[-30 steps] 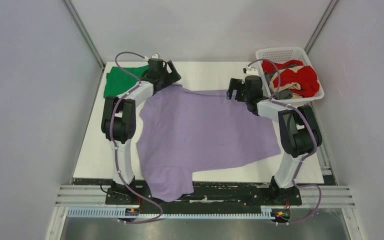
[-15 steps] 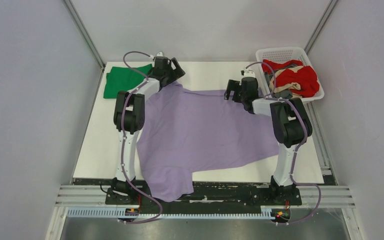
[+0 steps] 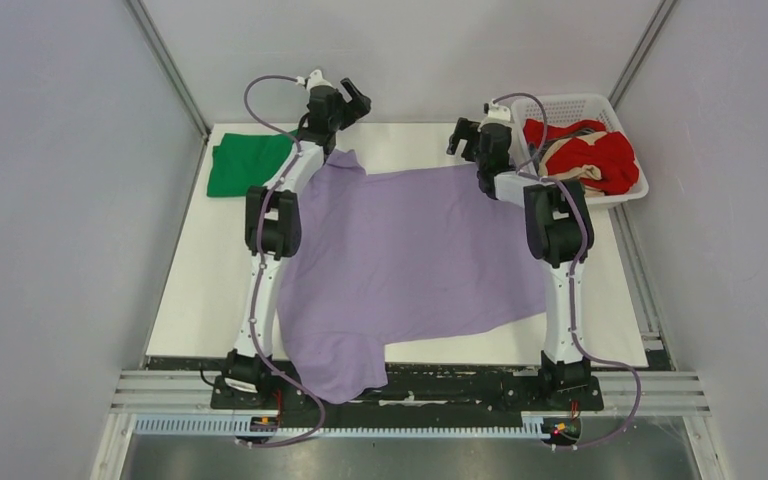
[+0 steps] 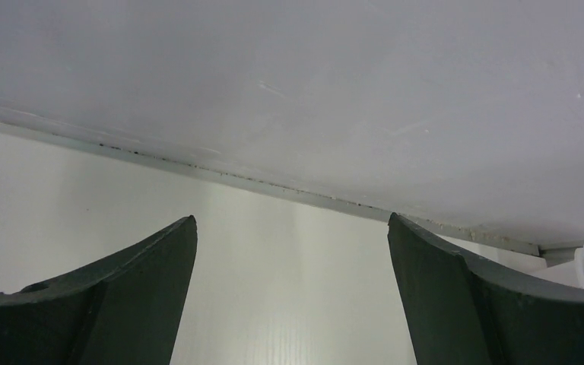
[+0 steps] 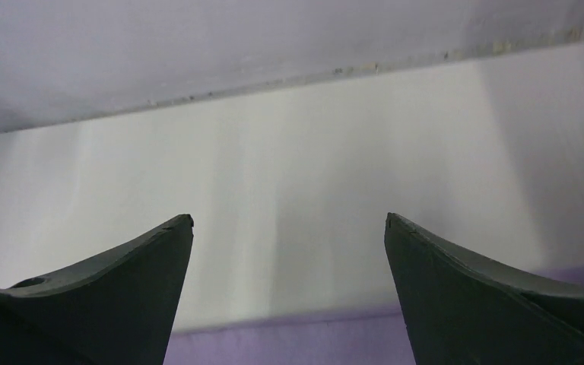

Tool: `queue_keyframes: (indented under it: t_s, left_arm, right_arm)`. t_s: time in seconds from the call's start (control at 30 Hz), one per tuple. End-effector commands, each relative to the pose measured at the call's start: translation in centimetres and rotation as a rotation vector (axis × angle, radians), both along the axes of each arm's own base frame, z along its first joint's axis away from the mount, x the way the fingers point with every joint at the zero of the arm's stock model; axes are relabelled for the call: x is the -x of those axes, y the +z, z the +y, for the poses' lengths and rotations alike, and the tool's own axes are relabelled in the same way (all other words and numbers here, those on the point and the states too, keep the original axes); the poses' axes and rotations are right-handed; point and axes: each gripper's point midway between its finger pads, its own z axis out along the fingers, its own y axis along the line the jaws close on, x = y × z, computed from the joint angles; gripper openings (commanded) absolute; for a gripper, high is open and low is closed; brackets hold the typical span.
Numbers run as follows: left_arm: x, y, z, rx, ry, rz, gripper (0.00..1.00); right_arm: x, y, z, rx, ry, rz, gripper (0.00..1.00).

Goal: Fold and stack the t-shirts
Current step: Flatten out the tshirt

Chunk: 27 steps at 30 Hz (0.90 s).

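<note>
A large pale purple t-shirt (image 3: 410, 260) lies spread over the middle of the white table (image 3: 200, 290), and its near part hangs over the front edge. My left gripper (image 3: 352, 100) is open and empty above the table's far edge, just beyond the shirt's far left corner. In the left wrist view (image 4: 291, 217) it faces bare table and the back wall. My right gripper (image 3: 465, 135) is open and empty at the shirt's far right corner. The purple hem (image 5: 289, 342) shows just below the right gripper (image 5: 289, 216). A folded green t-shirt (image 3: 245, 165) lies at the far left.
A white lattice basket (image 3: 570, 105) at the far right holds a red shirt (image 3: 605, 160) with tan and grey cloth under it. Grey walls stand close on the left, right and back. A black rail runs along the near edge by the arm bases.
Both arms have stretched toward the back wall. The purple shirt's far edge now lies farther back and straighter.
</note>
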Motion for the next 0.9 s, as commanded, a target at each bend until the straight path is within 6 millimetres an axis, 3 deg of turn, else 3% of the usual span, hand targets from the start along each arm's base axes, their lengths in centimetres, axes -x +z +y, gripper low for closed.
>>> queue_keyframes:
  t_s: [0.0,0.13,0.3,0.43,0.6,0.87]
  left_arm:
    - [-0.2,5.2,1.0,-0.027,0.02,-0.102,1.0]
    - [3.1,5.9,1.4,-0.07,0.004,-0.057,1.0]
    - [9.8,2.2,3.1,-0.102,0.074,0.087,1.0]
    - [13.3,0.0,4.4,-0.144,0.135,0.157,1.0]
    - [12.7,-3.0,3.7,-0.114,0.121,0.205,1.0]
    - [11.2,-4.8,4.0,-0.138,0.156,0.247,1.0]
  right_arm:
    - [-2.7,7.6,-0.2,0.07,0.004,-0.187,0.98]
    - [-1.0,9.3,-0.3,0.106,0.039,-0.174,0.98]
    - [5.6,9.2,0.9,0.059,0.137,-0.155,0.98]
    - [9.8,8.1,1.2,0.071,0.165,-0.118,0.98]
    - [12.8,7.4,1.9,0.037,0.202,-0.103,0.98]
    - [14.1,7.6,1.1,0.054,0.184,-0.103,0.98]
